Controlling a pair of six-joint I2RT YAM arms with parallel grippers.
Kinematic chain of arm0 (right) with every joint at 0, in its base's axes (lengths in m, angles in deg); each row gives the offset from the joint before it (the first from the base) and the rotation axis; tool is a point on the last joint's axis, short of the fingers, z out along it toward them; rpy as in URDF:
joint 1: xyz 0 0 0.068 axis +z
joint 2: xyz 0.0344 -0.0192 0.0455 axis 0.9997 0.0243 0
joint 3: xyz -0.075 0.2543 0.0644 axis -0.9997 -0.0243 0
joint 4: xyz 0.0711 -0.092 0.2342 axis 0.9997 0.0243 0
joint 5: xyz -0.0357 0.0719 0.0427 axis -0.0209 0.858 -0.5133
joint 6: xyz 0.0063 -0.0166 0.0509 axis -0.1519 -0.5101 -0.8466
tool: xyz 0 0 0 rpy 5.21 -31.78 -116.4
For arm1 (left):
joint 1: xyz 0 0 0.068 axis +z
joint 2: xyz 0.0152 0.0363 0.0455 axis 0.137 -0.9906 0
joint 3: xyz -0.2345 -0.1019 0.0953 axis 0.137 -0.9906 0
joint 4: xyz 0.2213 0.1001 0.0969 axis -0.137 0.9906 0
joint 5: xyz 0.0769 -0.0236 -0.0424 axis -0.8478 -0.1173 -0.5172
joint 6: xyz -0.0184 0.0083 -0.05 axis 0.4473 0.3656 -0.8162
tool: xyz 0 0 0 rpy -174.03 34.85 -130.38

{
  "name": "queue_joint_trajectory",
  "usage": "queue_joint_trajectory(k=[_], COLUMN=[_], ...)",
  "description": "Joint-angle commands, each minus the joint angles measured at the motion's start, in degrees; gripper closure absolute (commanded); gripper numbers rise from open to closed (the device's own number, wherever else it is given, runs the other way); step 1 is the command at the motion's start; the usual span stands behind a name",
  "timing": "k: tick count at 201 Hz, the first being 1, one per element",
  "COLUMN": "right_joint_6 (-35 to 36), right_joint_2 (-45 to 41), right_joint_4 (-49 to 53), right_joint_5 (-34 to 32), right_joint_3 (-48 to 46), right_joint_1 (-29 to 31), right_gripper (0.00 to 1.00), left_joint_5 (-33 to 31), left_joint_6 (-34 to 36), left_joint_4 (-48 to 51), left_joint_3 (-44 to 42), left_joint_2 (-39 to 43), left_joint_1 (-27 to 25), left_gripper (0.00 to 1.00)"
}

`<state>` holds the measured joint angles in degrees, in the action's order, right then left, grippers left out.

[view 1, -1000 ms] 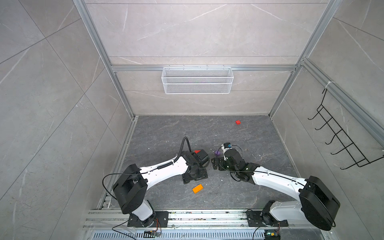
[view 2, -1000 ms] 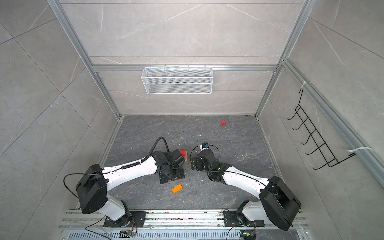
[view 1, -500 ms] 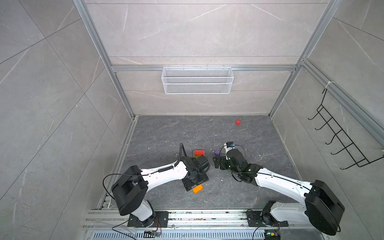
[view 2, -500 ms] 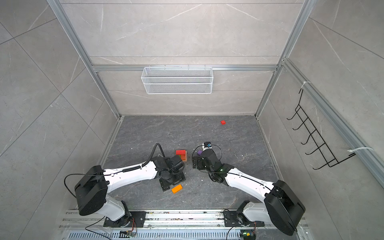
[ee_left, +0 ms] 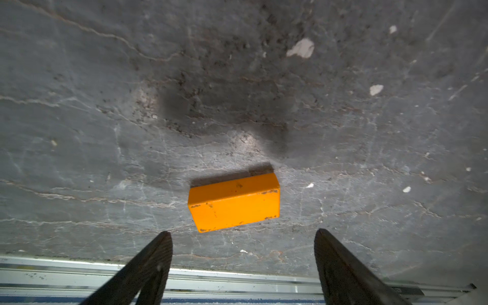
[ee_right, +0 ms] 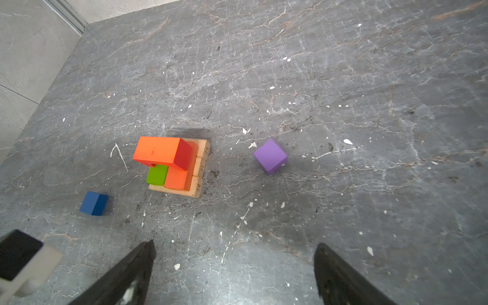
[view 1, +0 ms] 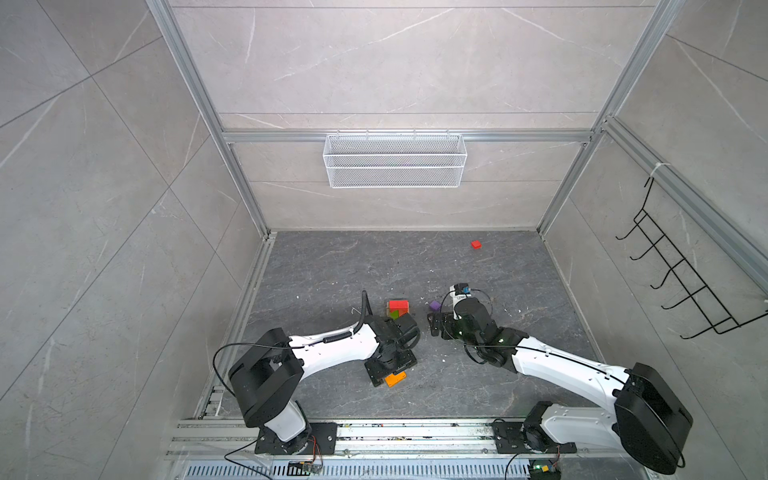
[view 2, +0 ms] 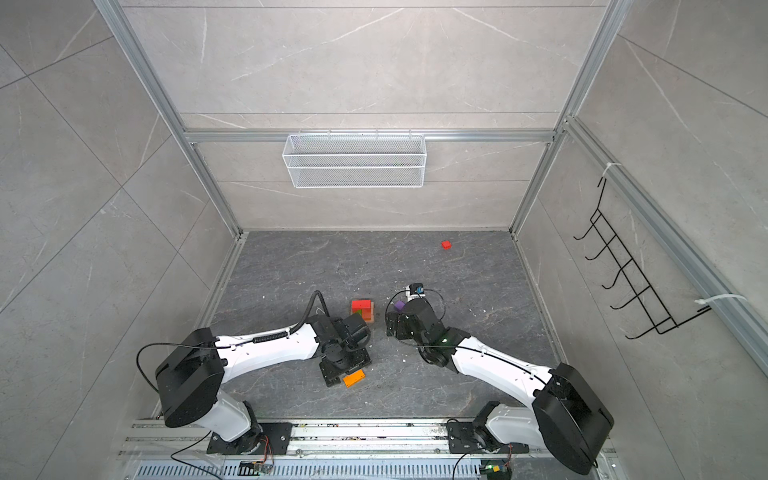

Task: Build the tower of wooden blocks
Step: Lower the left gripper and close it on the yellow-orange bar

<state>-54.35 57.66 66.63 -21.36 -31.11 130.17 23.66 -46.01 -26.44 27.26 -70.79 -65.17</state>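
Left tool (ee_left: 243, 232) lowered over orange block (ee_left: 235, 202) on speckled grey floor (ee_left: 105, 105).

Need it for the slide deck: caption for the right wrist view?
Open right gripper faces the half-built tower; purple cube and blue cube lie loose beside it.

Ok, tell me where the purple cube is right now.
In both top views the purple cube lies on the floor just right of the wood block tower, apart from it, near the open right gripper.
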Motion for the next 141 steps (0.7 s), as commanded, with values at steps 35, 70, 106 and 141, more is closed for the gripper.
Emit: queue_joint_trajectory(k=[35, 70, 106, 141], right_joint_6=[0.0, -0.1, -0.1, -0.1], right_joint_2=[-1.3, -1.5, -1.7, -1.7], right_joint_4=[1.5, 1.7, 2.2, 2.5], right_joint_5=[-1.3, -1.4, -2.0, -2.2], right_joint_3=[-0.8, -1.2, -1.3, -1.3], right_joint_1=[0.3, 0.3, 0.3, 0.3], right_gripper=[0.06, 0.06, 0.06, 0.07], left_joint_5=[0.1, 0.0, 0.0, -0.9], left_joint_6=[1.8, 2.9, 3.4, 4.3], left_joint_4=[1.1, 1.6, 1.5, 2.9], left_joint_3=[1.6, 2.1, 2.7, 3.6], left_joint_2=[-2.4, -4.5, -5.8, -7.2], left_joint_1=[-0.3, -0.2, -0.3, -0.2], left_gripper=[0.15, 0.17, 0.20, 0.27])
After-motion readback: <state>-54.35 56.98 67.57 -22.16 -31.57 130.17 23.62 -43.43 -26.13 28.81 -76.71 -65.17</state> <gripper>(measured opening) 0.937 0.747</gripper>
